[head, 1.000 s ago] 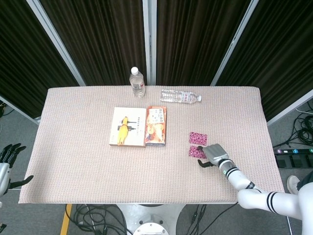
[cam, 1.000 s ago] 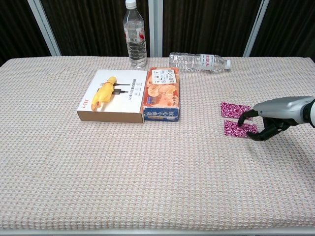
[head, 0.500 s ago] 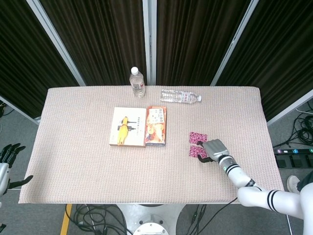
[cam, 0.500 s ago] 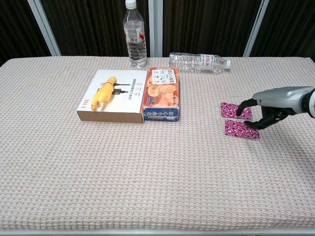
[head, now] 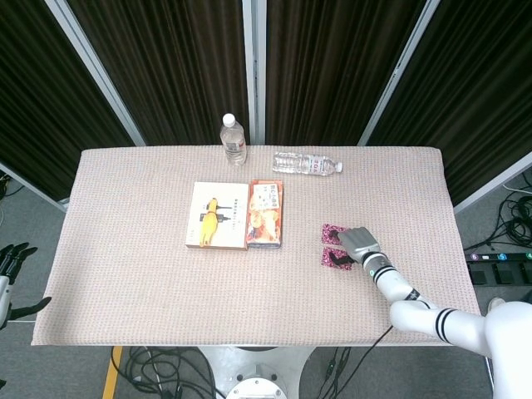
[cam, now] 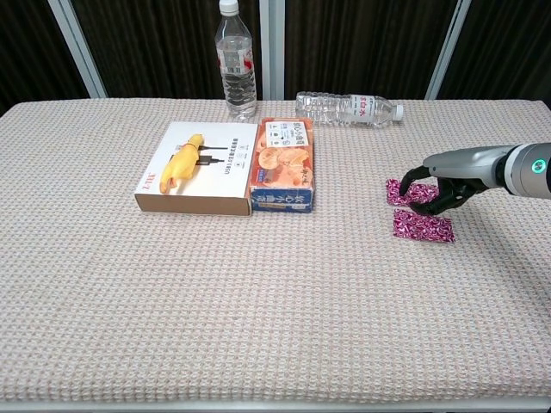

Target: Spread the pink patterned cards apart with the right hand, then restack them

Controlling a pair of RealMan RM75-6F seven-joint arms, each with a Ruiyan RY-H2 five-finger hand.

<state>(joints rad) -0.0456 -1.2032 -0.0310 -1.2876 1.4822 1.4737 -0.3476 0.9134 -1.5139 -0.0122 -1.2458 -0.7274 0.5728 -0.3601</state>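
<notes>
1. Head view, far left: the left hand (head: 10, 262) hangs beside the near-left corner of the desk, off its cloth, fingers spread and holding nothing.
2. A beige woven cloth (cam: 258, 301) covers the desk.
3. Left of the middle lies a flat white box with a yellow rubber chicken lying on it, and a flat orange snack box (cam: 284, 164) lies touching its right side.
4. Behind them, at the far edge, an upright clear plastic bottle (cam: 236, 62) stands; a second clear plastic bottle lying on its side (cam: 346, 108) rests just to its right, cap pointing right.
5. Well apart from the boxes, toward the right edge, two pink patterned cards lie flat, the far card (cam: 403, 191) and the near card (cam: 422, 227) just beside each other with a thin strip of cloth between.
6. The grey right hand (cam: 448, 182) reaches in from the right edge, fingers curled down onto the far card and covering its right part; whether it grips or only presses the card cannot be told. Nothing else lies near the cards.
</notes>
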